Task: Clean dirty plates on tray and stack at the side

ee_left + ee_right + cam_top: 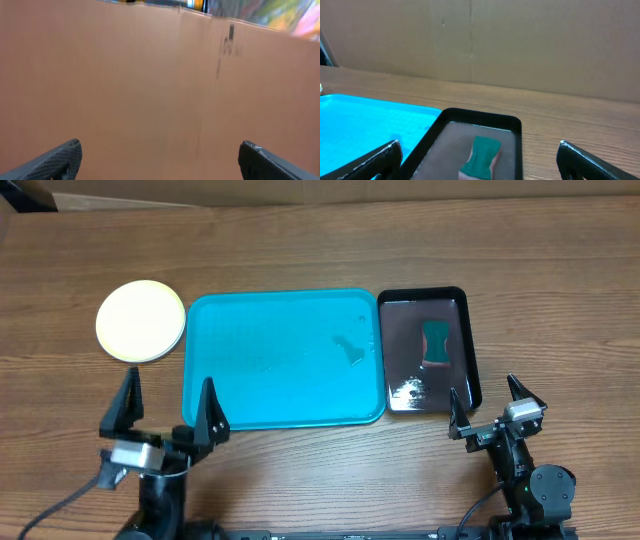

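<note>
The plates sit as one round pile on the wooden desk, just beside the left short edge of the turquoise tray and not touching it. The top plate is pale yellow-green with a lighter rim showing around it. I cannot tell from above how many lie beneath. The turquoise tray lies in the middle of the desk, its floor showing a few glossy, wet-looking marks toward the right end.

Right against the tray's right edge lies a smaller glossy black tray. A green sponge with a paler underside rests flat inside it, toward the far half.

The left pincer hangs near the front edge of the desk, in front of the tray's left corner, its fingers spread wide and pinching nothing. Its wrist camera sees a brown cardboard wall with colourful things above its top edge. The right pincer hangs in front of the black tray's right corner, also spread wide and bare, and points toward the sponge.
</note>
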